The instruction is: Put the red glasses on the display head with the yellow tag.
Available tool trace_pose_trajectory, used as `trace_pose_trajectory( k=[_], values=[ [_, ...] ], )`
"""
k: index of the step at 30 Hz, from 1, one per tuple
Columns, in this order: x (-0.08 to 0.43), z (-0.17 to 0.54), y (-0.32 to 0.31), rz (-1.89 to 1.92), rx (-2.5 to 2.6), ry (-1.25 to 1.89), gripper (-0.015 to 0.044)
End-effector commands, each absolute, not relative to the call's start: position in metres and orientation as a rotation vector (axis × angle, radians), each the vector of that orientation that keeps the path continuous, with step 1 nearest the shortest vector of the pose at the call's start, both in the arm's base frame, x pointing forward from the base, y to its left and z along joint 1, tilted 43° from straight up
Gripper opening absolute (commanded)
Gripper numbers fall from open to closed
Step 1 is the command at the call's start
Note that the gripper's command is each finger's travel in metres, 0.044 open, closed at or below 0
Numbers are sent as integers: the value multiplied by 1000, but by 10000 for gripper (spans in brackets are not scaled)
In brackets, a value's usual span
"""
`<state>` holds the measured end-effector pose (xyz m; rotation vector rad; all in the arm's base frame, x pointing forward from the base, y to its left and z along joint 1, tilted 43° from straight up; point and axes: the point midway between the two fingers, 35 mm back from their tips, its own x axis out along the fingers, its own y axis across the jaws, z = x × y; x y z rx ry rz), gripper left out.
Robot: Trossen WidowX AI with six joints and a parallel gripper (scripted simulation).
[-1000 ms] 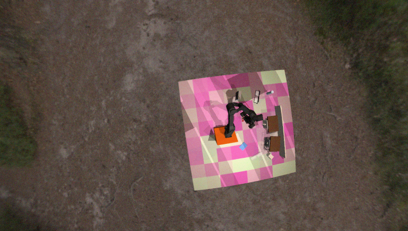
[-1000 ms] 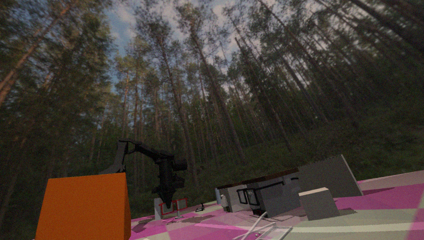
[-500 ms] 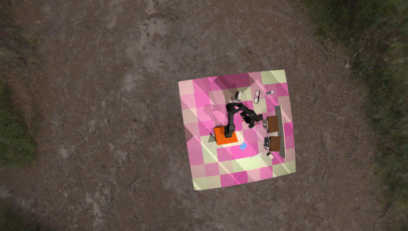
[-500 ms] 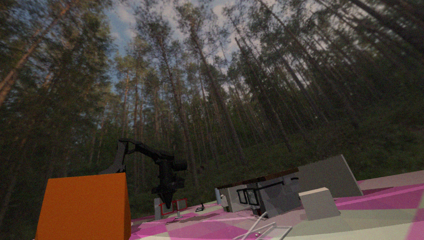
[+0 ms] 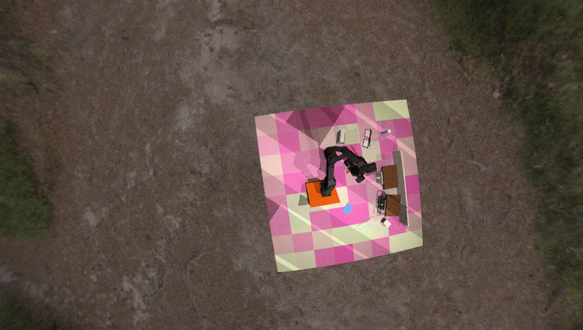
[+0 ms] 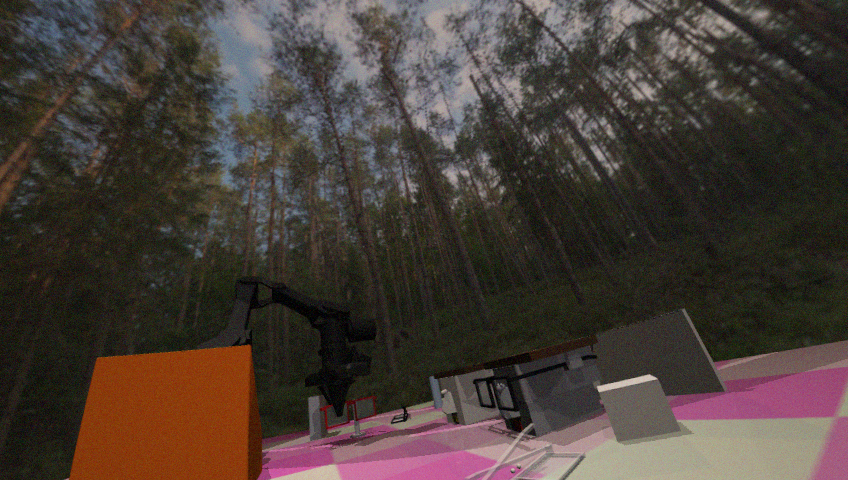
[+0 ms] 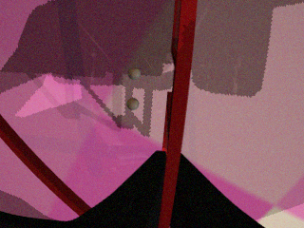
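My gripper [image 6: 339, 413] [image 7: 166, 161] points down and is shut on the red glasses [image 6: 375, 406] [image 7: 182, 85] near their bridge. They hang above the mat, lenses upright in the exterior view, temples spread in the wrist view. Two display heads with brown tops stand side by side, off to the right of the gripper in the top view. One head [image 5: 390, 176] [image 6: 470, 383] has a bare face; the other head [image 5: 392, 205] [image 6: 559, 392] wears black glasses. Glasses and heads are apart. I cannot make out the yellow tag in any view.
A grey wall [image 5: 403, 188] [image 6: 660, 353] stands behind the heads. A white block [image 5: 385, 221] [image 6: 639, 410] and white glasses lie near the black-glasses head. Another black pair, a blue-grey cylinder [image 5: 384, 132] [image 6: 435, 392] and a pale block [image 5: 340, 137] [image 6: 314, 416] are farther off. A blue pad [image 5: 347, 208] lies near the orange base [image 5: 323, 200] [image 6: 166, 410].
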<state>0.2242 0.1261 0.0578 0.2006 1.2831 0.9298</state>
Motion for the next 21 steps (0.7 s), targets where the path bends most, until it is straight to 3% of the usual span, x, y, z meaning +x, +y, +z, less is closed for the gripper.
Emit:
trace_pose_trajectory(
  k=[1,11,21],
  values=[
    [227,63,122,929,200,1283,0],
    [230,101,88,928,199,1284,0],
    [241,111,96,927,198,1284,0]
  ],
)
